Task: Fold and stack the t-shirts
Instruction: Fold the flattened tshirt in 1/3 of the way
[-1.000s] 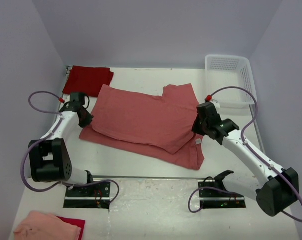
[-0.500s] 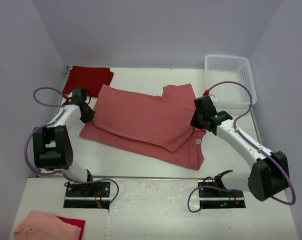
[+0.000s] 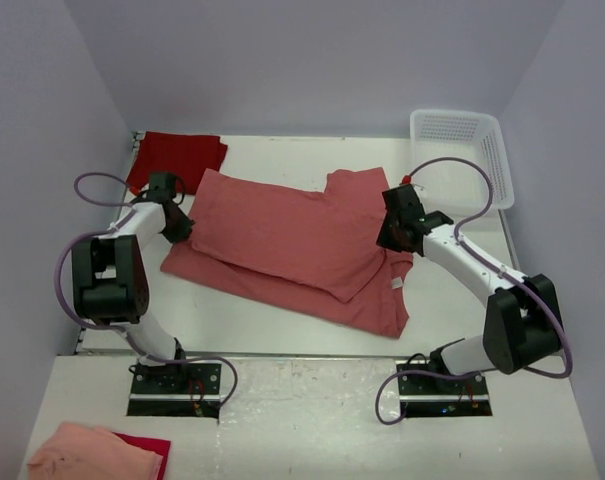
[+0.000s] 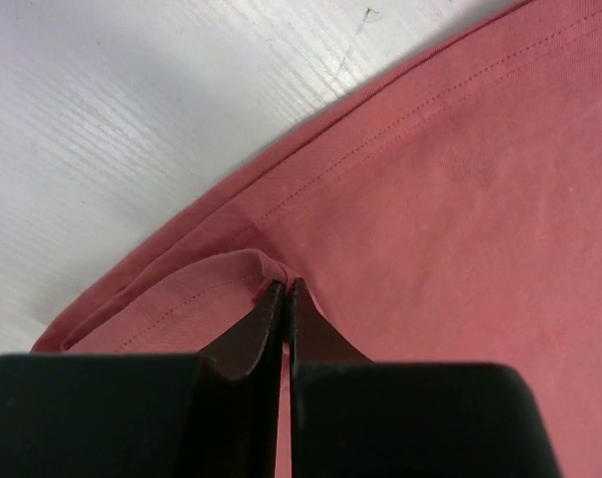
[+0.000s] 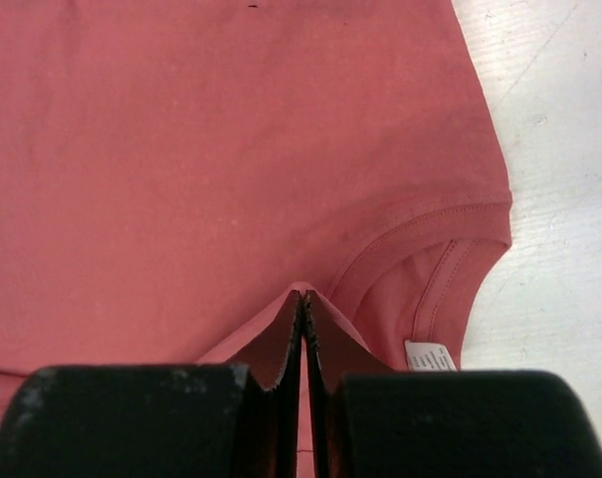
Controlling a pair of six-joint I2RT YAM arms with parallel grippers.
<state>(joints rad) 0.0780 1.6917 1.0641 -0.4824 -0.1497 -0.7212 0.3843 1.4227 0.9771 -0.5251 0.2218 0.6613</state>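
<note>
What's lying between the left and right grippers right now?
Only the salmon t-shirt: the top view shows its folded layer spanning the whole stretch. In the wrist views the left gripper and right gripper have jaws shut on its edges.

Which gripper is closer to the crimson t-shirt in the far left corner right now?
Left. The left gripper pinches the salmon t-shirt just in front of the crimson t-shirt; the right gripper pinches its opposite side.
</note>
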